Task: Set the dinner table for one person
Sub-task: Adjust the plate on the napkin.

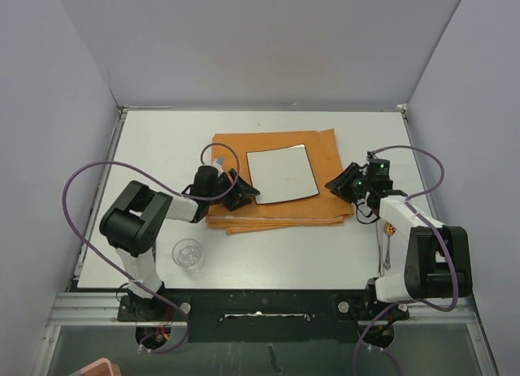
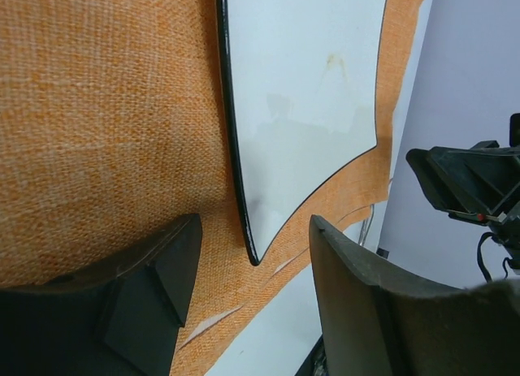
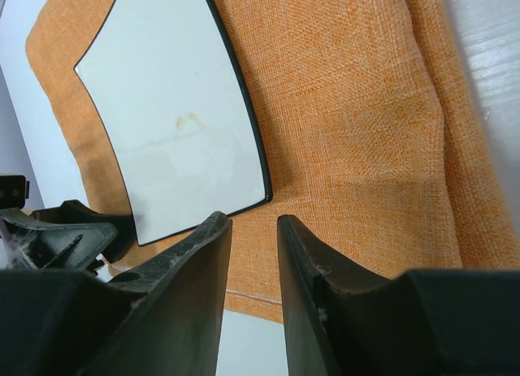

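Orange woven mat (image 1: 325, 161) lies folded in the middle of the off-white worktop (image 1: 162, 149). The square white plate (image 1: 282, 174) sits on it, turned a little out of line with the cloth's edges. The step in hand looks like settling that plate.

The left hand (image 2: 253, 230) sits low at the plate's lower-left corner in the top view. Its fingers are about half apart with the corner between them, and they grip nothing. The right hand (image 3: 252, 220) hangs over the mat's right edge, its fingers nearly together with only a slit of cloth showing between them, and it is empty.

To do this well, turn the plate slowly by its rim. The thin dark edge offers little purchase, and the loose folds along the mat's lower edge could bunch, so the right hand might pin the cloth.

A clear glass (image 1: 188, 254) stands at lower left, off the mat. A slim metal piece (image 1: 387, 250), probably cutlery, lies at lower right. Plain pale walls (image 1: 268, 43) close in three sides.
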You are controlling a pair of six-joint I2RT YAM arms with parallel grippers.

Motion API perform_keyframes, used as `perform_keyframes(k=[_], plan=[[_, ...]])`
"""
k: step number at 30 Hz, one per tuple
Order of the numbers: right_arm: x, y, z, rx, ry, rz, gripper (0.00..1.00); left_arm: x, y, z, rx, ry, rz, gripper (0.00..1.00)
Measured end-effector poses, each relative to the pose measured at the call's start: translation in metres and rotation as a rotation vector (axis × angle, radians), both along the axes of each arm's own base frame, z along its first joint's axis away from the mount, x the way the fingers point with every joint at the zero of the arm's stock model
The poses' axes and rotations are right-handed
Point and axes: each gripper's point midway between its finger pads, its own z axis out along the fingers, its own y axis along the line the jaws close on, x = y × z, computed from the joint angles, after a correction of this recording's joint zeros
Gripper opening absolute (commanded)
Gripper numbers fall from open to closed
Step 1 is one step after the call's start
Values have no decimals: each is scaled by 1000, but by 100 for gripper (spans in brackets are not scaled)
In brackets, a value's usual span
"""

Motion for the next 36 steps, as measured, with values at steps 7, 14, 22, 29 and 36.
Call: perform_keyframes(k=[7, 14, 22, 29, 36], plan=[[-5, -5, -4, -4, 22, 7, 30, 3, -8, 8, -20, -6, 3, 54], [-6, -3, -4, 4, 25, 14, 28, 4, -8, 9, 2, 7, 8, 53], [-7, -2, -3, 9, 26, 18, 27, 7, -18, 16, -7, -12, -2, 52], [-7, -2, -4, 10, 29, 21, 26, 4, -30, 10, -21, -2, -11, 52], [-8, -1, -4, 13, 34, 23, 25, 4, -30, 9, -29, 1, 2, 50]])
